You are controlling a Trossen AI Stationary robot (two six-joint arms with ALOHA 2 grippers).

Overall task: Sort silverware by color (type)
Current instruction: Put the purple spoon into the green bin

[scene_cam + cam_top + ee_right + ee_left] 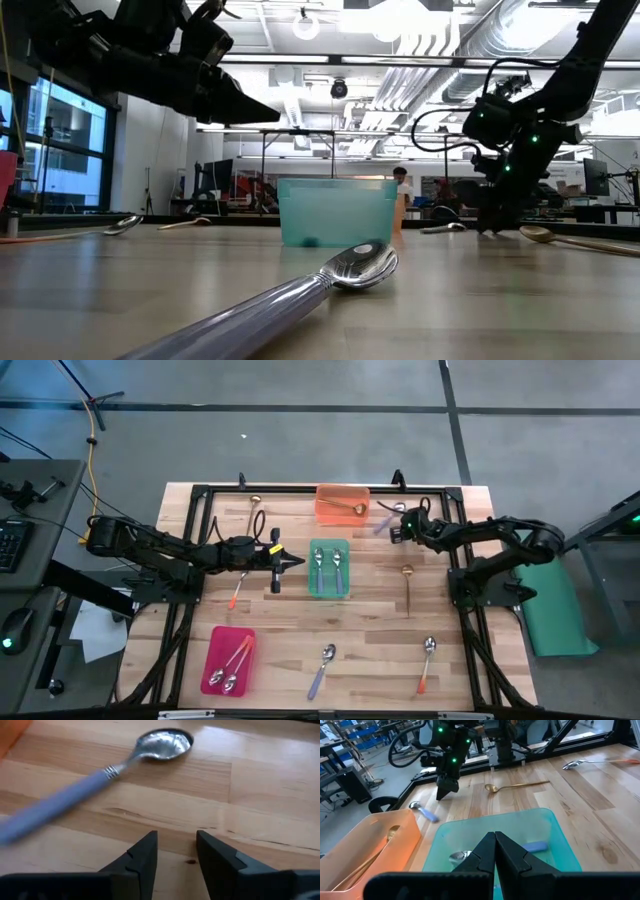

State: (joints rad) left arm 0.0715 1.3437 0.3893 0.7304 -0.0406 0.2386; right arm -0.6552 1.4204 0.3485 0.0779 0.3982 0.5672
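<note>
My right gripper (175, 845) is open, low over the wood beside the orange tray (342, 503). A purple-handled spoon (100, 785) lies flat on the table just beyond its fingertips, untouched; this spoon (385, 520) also shows in the high view. My left gripper (295, 563) is shut and empty, hovering level at the left side of the green tray (328, 568), which holds two purple-blue spoons. A gold spoon (345, 510) lies in the orange tray. The red tray (228, 658) holds two orange spoons.
Loose on the table lie a gold spoon (408, 585), another gold spoon (255, 510) at the far left, an orange spoon (238, 588), an orange spoon (427, 660) and a purple spoon (322, 668) near the front edge. Bare wood lies between the trays.
</note>
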